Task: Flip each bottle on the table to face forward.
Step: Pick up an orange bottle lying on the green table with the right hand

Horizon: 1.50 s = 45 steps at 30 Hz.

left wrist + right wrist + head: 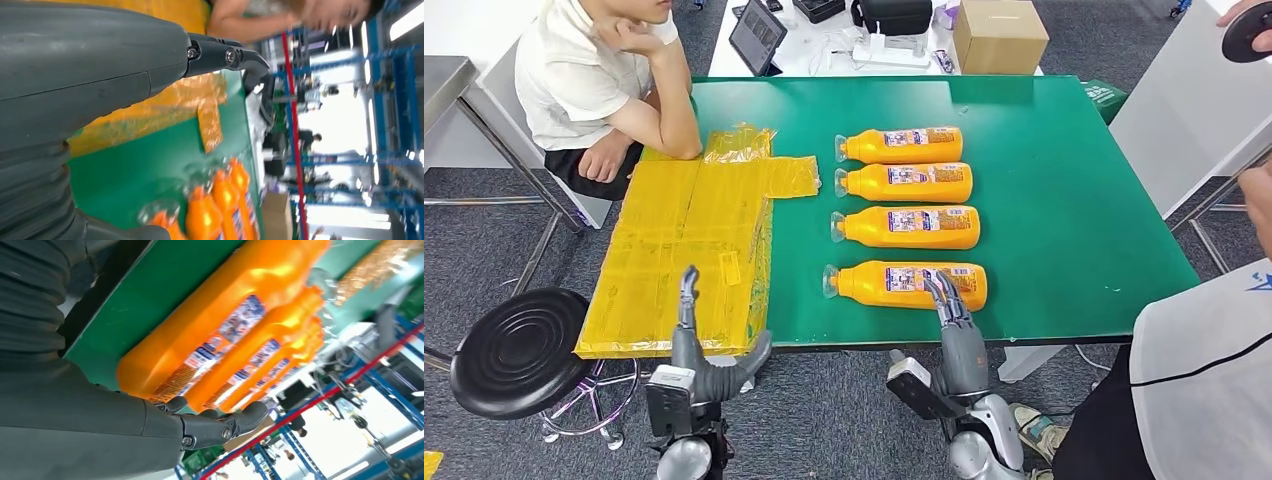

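Observation:
Several orange bottles lie in a row on the green table, clear caps pointing left and labels up. The nearest bottle is by the front edge and the farthest bottle at mid table. My right hand reaches over the front edge with fingers stretched out. Its fingertips are at the nearest bottle's label end, holding nothing. In the right wrist view that hand lies alongside this bottle. My left hand is raised at the front edge with fingers apart and empty. The left wrist view shows it short of the bottles.
Yellow plastic sheets cover the table's left part. A seated person leans an elbow on the far left corner, and another person stands at the right. A black stool is beside my left arm. A cardboard box sits behind the table.

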Available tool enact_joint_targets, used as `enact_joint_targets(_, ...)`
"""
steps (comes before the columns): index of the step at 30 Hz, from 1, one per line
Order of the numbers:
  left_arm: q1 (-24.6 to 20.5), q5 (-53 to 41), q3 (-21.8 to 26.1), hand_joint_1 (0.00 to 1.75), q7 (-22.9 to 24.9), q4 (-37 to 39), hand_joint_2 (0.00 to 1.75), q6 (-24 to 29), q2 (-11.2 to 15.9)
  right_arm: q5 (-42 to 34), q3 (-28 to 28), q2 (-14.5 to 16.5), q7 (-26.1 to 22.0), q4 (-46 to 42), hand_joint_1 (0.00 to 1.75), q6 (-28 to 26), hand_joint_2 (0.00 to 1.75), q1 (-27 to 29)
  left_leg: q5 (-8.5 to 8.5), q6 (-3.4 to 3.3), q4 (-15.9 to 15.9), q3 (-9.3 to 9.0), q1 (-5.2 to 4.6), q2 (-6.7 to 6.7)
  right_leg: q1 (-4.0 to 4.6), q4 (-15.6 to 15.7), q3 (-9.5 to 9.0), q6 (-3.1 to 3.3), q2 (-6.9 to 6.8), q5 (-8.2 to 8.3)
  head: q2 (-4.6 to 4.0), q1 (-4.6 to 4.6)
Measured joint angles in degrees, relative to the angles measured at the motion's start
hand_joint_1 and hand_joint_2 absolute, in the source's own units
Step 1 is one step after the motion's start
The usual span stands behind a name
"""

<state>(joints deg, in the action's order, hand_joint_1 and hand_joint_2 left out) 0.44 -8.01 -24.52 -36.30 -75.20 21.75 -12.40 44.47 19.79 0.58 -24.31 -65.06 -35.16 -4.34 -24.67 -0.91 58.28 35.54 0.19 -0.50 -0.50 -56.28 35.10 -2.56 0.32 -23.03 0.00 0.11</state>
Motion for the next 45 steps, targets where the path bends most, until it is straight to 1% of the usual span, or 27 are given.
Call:
enact_joint_targets(7, -1.7, 0.2, -3.0, 0.0, 0.3, 4.4, 1.75, -1.4, 0.0, 7.7, -1.0, -2.5, 5.8, 7.8, 0.0, 1.1, 1.75, -5.7, 0.01, -0.01, 0.0, 0.0, -0.01, 0.0, -0.01, 0.0, 0.0, -0.01, 0.0, 0.01, 0.0, 0.01)
enact_joint_targets(14, -2.7, 0.9, -5.1, 0.0, 1.0, 5.9, 1.75, -2.1, -0.1, 14.1, -1.0, -4.2, 10.1, 13.1, 0.0, 1.9, 1.75, -10.5, 0.01, -0.01, 0.0, 0.0, -0.02, 0.0, -0.03, 0.0, -0.01, -0.02, 0.0, 0.02, 0.0, 0.0)
enact_joint_targets(21, -3.3, 1.3, -6.1, 0.0, 1.3, 6.7, 1.75, -2.4, -0.2, 15.4, -1.0, -4.6, 11.5, 16.0, 0.0, 2.9, 1.75, -13.3, 0.01, -0.01, 0.0, 0.01, -0.02, 0.0, -0.03, 0.0, 0.0, -0.02, 0.0, 0.02, 0.0, 0.0)
enact_joint_targets(30, -5.7, 2.5, -7.4, 0.0, 1.6, 8.3, 1.75, -3.6, -0.8, 15.8, -0.8, -4.2, 12.2, 23.7, 0.0, 3.5, 1.75, -19.3, 0.06, -0.07, 0.0, 0.01, -0.04, -0.02, -0.06, 0.0, -0.03, -0.06, -0.01, 0.06, 0.0, 0.0)
enact_joint_targets(34, -5.9, 2.6, -8.0, 0.0, 1.6, 8.8, 1.75, -3.7, -0.8, 16.2, -0.7, -4.0, 12.2, 25.8, 0.0, 3.4, 1.75, -20.3, 0.06, -0.07, 0.0, 0.01, -0.04, -0.01, -0.06, 0.0, -0.02, -0.06, 0.0, 0.05, 0.0, 0.0)
enact_joint_targets(38, -5.9, 2.7, -8.4, 0.0, 1.8, 9.0, 1.75, -3.8, -0.8, 18.2, 0.3, -3.7, 12.4, 27.1, 0.0, 2.9, 1.75, -21.4, 0.05, -0.07, 0.0, 0.01, -0.04, -0.01, -0.06, 0.0, -0.01, -0.06, 0.0, 0.05, 0.0, 0.0)
enact_joint_targets(45, -5.9, 2.4, -9.0, 0.0, 2.5, 8.9, 1.75, -3.4, -0.8, 19.5, 3.4, -3.0, 13.0, 25.7, 0.0, 4.2, 1.75, -21.5, 0.05, -0.07, 0.0, 0.01, -0.04, -0.01, -0.05, 0.0, -0.02, -0.06, 0.0, 0.05, 0.0, -0.01)
